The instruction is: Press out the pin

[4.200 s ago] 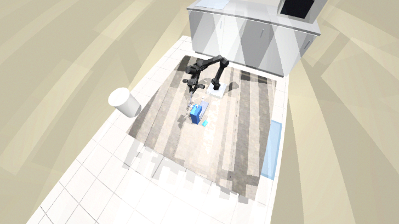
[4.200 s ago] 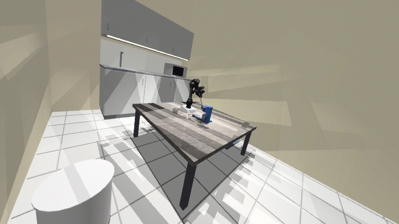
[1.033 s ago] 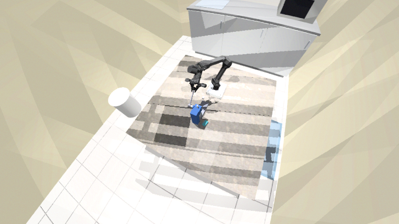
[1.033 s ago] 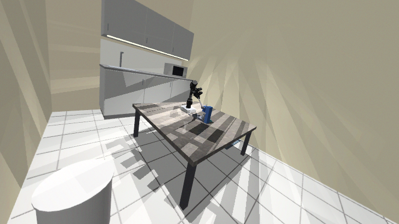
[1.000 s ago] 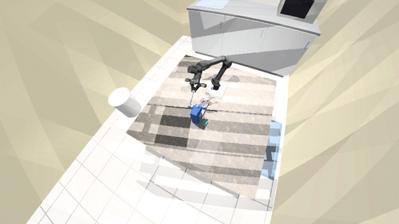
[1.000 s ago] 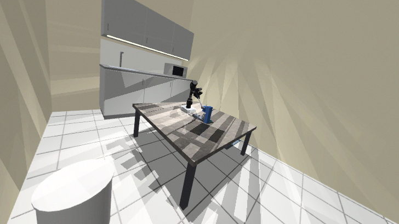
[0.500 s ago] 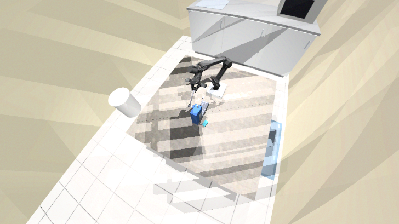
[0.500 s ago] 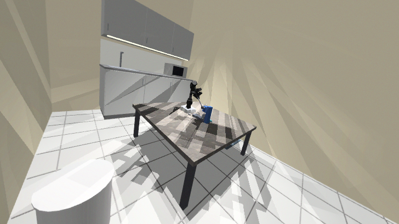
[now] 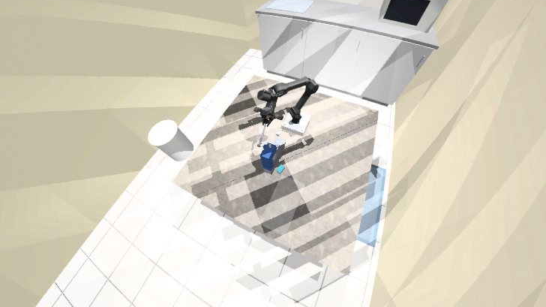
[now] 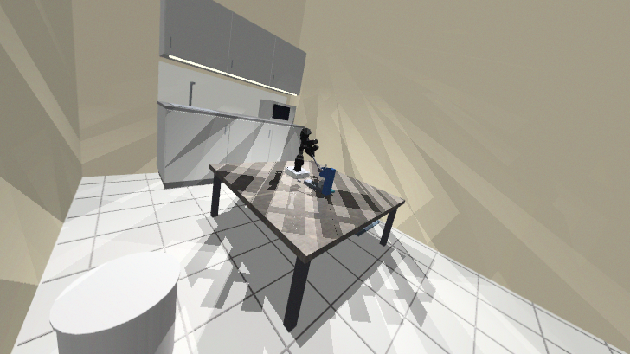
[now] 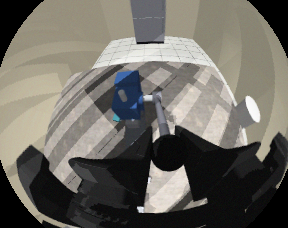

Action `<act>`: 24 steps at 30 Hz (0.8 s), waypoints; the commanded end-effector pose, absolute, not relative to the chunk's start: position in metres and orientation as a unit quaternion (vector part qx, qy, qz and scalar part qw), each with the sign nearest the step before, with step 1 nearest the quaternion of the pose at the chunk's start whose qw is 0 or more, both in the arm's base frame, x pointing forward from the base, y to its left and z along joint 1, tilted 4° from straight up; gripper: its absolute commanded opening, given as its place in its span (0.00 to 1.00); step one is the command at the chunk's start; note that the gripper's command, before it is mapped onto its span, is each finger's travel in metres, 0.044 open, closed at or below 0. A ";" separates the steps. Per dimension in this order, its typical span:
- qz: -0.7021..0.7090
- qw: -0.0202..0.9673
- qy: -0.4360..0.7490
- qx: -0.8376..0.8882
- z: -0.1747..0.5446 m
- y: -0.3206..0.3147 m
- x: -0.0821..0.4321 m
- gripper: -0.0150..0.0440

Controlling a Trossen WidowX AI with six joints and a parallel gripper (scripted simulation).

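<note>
The lever (image 9: 262, 135) (image 10: 316, 162) (image 11: 162, 120) is held at its upper end by the gripper (image 9: 266, 122) (image 10: 312, 152) (image 11: 163, 129); the fingers are closed part way around the black knob (image 11: 168, 152), with one finger on each side. From this grip, the long axis of the lever is directed down and outward to the pivot at the side of the blue press (image 9: 268, 158) (image 10: 329, 180) (image 11: 128, 95). The press is stood on the table (image 9: 322, 190) (image 10: 279, 201) (image 11: 92, 115), in front of the hand. The wrist is kept above the press top, and the fingers are pointed downward along the lever.

As the lever is raised, the pressing stroke is probably either ahead or already finished. For either, an arc around the pivot should be followed, not a straight line. The block and its pin cannot be made out with certainty; the block is presumably on the bed under the punch.
</note>
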State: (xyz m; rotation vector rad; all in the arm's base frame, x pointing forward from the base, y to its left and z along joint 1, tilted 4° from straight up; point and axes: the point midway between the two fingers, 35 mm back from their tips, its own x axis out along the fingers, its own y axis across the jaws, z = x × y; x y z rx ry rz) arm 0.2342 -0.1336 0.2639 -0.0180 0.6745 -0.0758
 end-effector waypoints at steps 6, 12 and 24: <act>-0.042 0.937 0.346 -0.001 0.251 -0.133 0.226 0.25; -0.042 0.937 0.346 -0.001 0.249 -0.133 0.225 0.25; -0.042 0.937 0.346 -0.001 0.244 -0.133 0.222 0.25</act>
